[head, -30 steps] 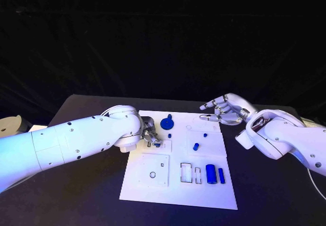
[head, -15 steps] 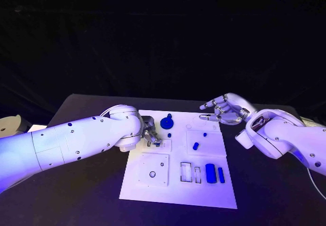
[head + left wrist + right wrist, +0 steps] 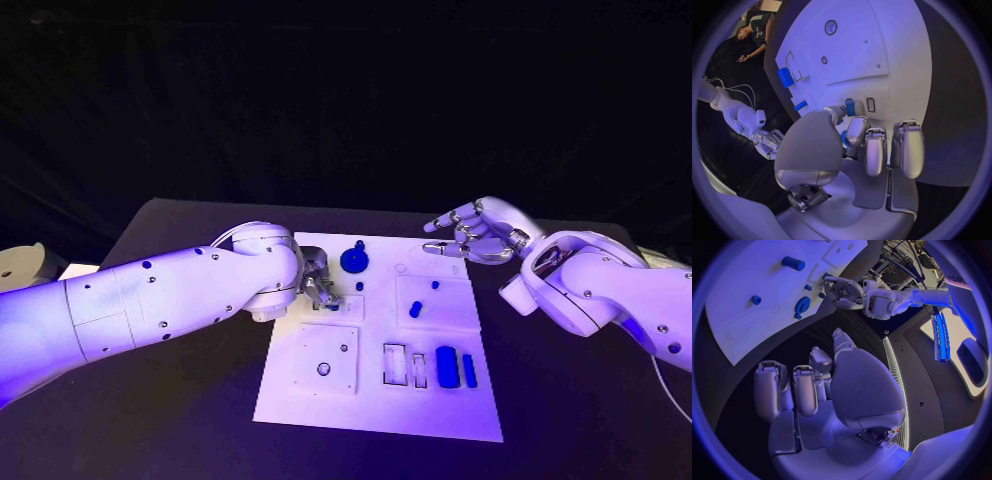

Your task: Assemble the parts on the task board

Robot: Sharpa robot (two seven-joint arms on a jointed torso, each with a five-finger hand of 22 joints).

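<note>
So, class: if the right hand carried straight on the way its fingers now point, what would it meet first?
The right hand hangs off the task board's far right corner, fingers pointing towards the left hand's side. Going straight on, it would probably cross the board's far edge first, near the round blue part; its height is unclear.

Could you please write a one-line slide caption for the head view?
Left hand works at the task board while right hand hovers open.

Task board (image 3: 378, 405) mid-table (image 3: 173, 230); parts (image 3: 447, 368) on board
</note>
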